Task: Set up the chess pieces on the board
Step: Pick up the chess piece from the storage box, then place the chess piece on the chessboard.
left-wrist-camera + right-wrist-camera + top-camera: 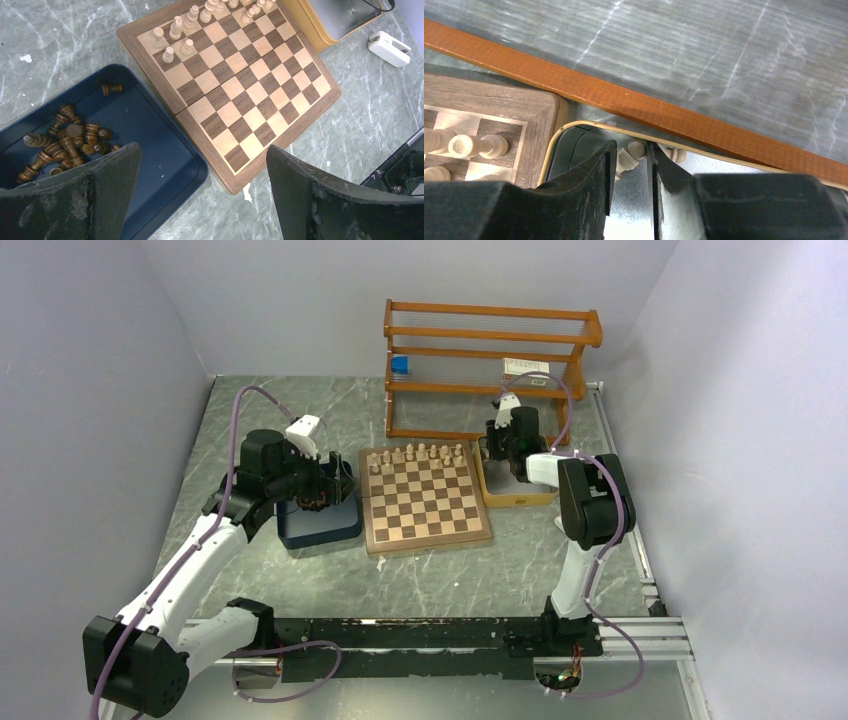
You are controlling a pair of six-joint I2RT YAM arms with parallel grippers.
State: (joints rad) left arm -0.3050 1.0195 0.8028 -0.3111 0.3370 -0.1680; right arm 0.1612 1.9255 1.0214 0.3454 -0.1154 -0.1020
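The chess pieces are split. The pale pieces (420,453) stand along the two far rows of the board (425,505), which lies mid-table. The dark pieces (65,142) lie heaped in the dark blue tray (165,170) just beside the board's left edge. My left gripper (202,149) hangs above that tray, jaws spread wide and holding nothing. My right gripper (631,150) is down in the tan tray (574,123) right of the board, with its fingers narrowed around one pale piece (625,161). I cannot tell whether they pinch it.
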